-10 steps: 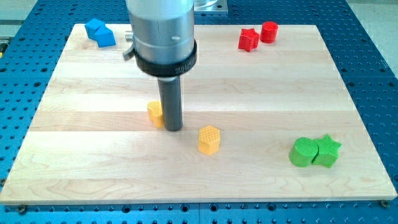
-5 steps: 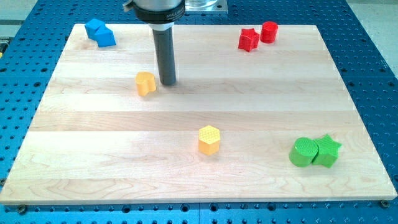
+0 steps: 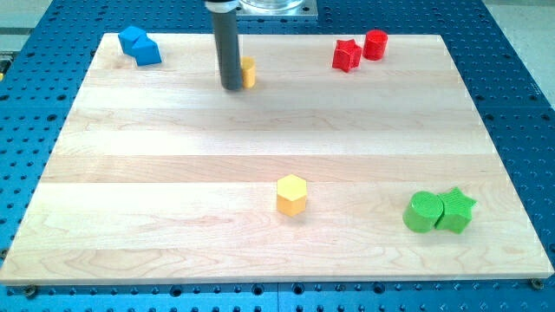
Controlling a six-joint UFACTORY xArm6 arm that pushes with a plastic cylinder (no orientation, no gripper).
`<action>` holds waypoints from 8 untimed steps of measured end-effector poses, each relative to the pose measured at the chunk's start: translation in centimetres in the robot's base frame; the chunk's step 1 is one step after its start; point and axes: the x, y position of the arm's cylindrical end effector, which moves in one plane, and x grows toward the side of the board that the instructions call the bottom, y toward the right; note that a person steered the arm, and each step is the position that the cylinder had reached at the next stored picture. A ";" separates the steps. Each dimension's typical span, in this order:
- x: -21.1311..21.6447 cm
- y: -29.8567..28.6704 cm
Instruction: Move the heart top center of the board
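1. The yellow heart [image 3: 249, 72] sits near the view's top edge of the board [image 3: 260, 156], a little left of the top centre, partly hidden behind the rod, so its shape is hard to make out.
2. My tip [image 3: 231, 87] rests on the board, touching or just beside the heart on its left side. The arm carries no hand or jaws, only this plain rod, so nothing pinches the heart; it can only be shoved.
3. A push further toward the view's top could run the heart off the board's top edge, which lies close behind it.
4. An off-centre shove could spin the heart, so that it slips round the rod and stays put.
5. A long push toward the view's right could overshoot the centre and drive it toward the red star [image 3: 346, 55] and the red cylinder [image 3: 375, 43].
6. The blue blocks [image 3: 140, 45], the yellow hexagon [image 3: 292, 194] and the green pair [image 3: 439, 211] lie well apart and seem safe.
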 end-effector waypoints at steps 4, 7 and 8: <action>-1.8 9.4; -2.8 5.0; -3.9 4.3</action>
